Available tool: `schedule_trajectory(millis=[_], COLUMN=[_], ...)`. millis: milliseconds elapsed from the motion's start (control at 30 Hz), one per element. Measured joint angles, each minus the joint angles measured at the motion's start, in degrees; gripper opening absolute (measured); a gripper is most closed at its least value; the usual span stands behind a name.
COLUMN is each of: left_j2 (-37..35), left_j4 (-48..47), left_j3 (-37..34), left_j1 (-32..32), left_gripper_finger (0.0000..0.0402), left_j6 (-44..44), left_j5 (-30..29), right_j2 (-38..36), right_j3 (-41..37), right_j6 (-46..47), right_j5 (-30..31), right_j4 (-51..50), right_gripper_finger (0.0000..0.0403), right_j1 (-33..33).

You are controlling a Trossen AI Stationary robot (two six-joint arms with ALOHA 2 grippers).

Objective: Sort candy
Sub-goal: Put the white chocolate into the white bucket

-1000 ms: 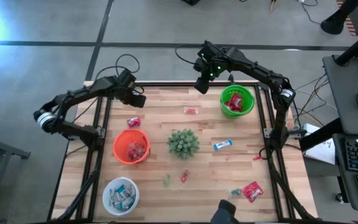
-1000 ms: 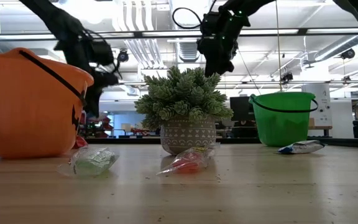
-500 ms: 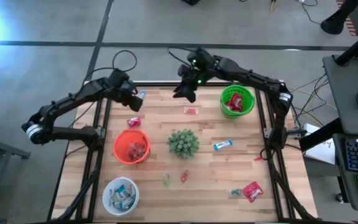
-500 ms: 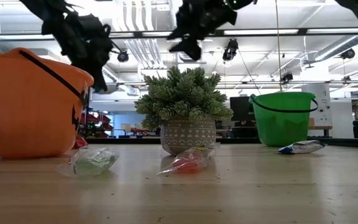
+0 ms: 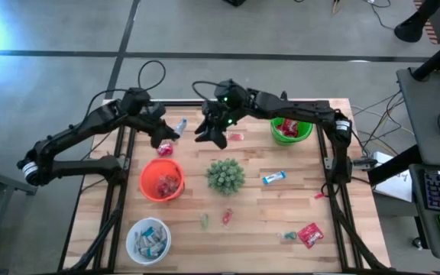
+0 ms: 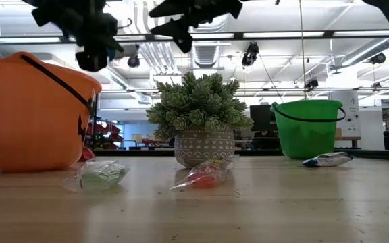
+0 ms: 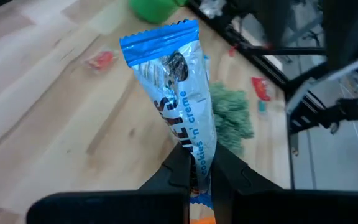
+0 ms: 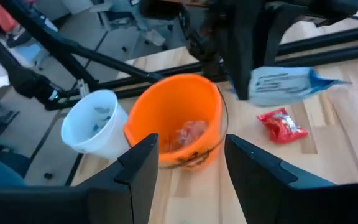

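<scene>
Left gripper clamped on a blue-and-white candy bar above the table's far edge, right gripper alongside, fingers apart, empty, loose candy scattered toward the near edge

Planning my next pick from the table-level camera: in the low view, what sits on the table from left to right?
Orange bucket → green wrapped candy → red wrapped candy in front of the potted plant → green bucket → blue-and-white bar.
</scene>
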Motion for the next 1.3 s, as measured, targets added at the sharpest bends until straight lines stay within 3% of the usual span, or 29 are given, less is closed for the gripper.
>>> schedule_trajectory(millis=[200,467,1300], left_j2=[-3.74,-4.83,-1.62], left_j4=[0.63,7.41,12.02], left_j3=[0.0,0.0,0.0], left_j1=[-4.19,-7.33,-8.64], left_gripper_finger=[0.0002,0.0002,0.0002], left_j6=[-0.28,-1.83,-1.85], left_j5=[-0.3,-0.51,-0.53], right_j2=[0.2,0.65,4.41], right_j3=[0.02,0.02,0.02], right_j6=[4.55,12.6,17.01], right_j5=[13.48,13.69,14.11], right_j4=[2.58,10.24,15.56], right_gripper_finger=[0.0176,0.0176,0.0168], right_j1=[2.09,2.28,3.16])
